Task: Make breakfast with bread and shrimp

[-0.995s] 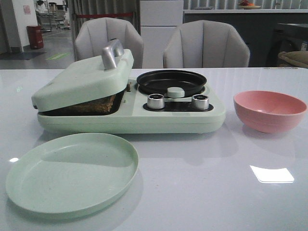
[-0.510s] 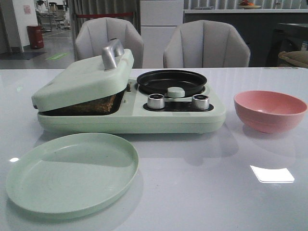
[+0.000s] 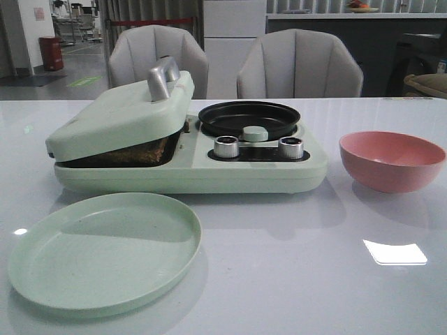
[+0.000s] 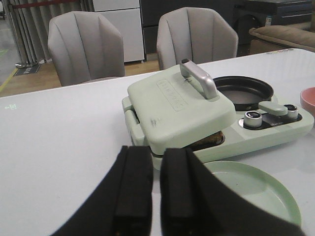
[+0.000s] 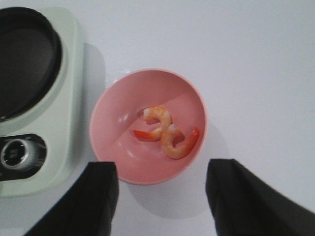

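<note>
Right gripper [image 5: 162, 196] hangs over the pink bowl [image 5: 147, 125], jaws spread wide, nothing held. Left gripper [image 4: 156, 191] sits well above the bench [image 3: 293, 265], fingers pressed nearly together with only a thin gap, empty.

Shrimp [image 5: 167, 132]: two curled pieces touching each other at the bottom of the pink bowl, which stands just beside the cooker [image 3: 188, 164] on the robot's right. Judgement: light, soft, probably slick, easy to crush or squirt out. Best pinch is across the thick curled body, not the tail, with gentle closure; the sloped bowl wall limits finger room, so a near-vertical approach looks right. The bowl may slide on the glossy bench.

Bread [image 3: 136, 150]: brown edge visible wedged under the tilted press lid [image 3: 126, 115]; slice count can't be told. Judgement: light, compressible, tears if pinched hard. The lid handle [image 3: 162, 77] is the obvious grab point before the bread can be reached.

Frying pan [image 3: 248, 118] looks empty; green plate [image 3: 105, 248] in front of the cooker is bare.

Versus one second ago, front view: no visible change, and neither arm appears in that view.
</note>
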You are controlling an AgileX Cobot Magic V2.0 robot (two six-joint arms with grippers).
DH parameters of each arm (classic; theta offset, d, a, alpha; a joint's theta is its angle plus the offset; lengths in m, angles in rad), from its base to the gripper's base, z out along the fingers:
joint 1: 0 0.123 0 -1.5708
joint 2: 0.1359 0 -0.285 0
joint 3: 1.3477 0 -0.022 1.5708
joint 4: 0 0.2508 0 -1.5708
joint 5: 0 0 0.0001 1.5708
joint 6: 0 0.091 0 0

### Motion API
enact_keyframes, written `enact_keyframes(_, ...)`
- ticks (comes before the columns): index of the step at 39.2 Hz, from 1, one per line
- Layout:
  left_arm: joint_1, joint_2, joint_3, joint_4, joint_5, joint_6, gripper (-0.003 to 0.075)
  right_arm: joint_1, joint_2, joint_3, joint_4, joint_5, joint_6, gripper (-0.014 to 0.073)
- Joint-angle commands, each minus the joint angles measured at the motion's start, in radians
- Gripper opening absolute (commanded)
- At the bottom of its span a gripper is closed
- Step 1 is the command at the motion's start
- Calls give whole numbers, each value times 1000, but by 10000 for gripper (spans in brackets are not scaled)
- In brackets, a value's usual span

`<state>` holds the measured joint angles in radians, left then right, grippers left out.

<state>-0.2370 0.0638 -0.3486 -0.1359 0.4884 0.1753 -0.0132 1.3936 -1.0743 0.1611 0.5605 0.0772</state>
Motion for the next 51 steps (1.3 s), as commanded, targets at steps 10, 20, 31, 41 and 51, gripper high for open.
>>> enact_keyframes(10,-7,13,-26,-10,-89,-10,185,-57,268,-266,26,88,-120,487)
enact_keyframes(20,-7,13,-26,-10,-89,-10,185,-81,460,-436,26,173,-178,487)
enact_keyframes(31,-7,13,-26,-10,-89,-10,185,-86,605,-541,32,238,-222,486)
enact_keyframes(41,-7,13,-26,-10,-89,-10,185,-85,659,-552,101,225,-255,134)
enact_keyframes(51,-7,13,-26,-10,-89,-10,185,-85,644,-552,111,231,-259,147)
